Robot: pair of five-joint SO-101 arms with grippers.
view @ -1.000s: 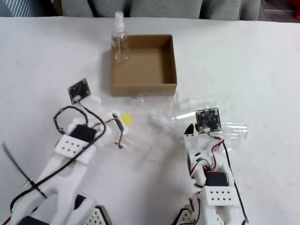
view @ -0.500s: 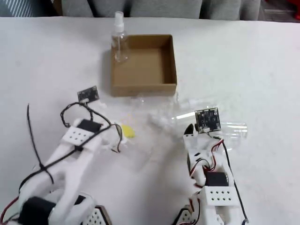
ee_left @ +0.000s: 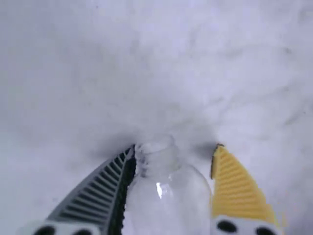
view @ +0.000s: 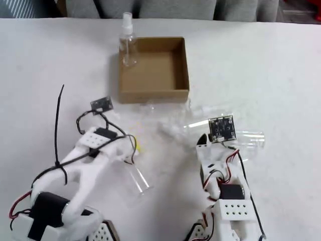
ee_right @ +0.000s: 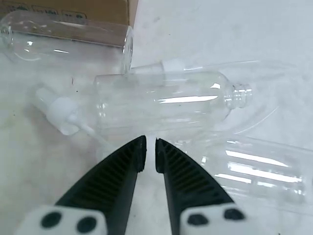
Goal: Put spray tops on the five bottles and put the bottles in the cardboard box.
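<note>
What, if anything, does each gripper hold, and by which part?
The left gripper holds a clear bottle by its shoulder, below the neck; the right gripper holds nothing.

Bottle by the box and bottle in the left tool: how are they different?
The box bottle wears a spray top; the held bottle has a bare open neck. The box bottle stands upright, untouched; the held bottle sits tilted in the left tool. Both are clear.

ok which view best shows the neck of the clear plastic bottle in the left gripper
Left wrist view: the clear plastic bottle sits in the left gripper, its threaded neck bare. The high view shows its body jutting from under that arm; the right wrist view faces other bottles.
</note>
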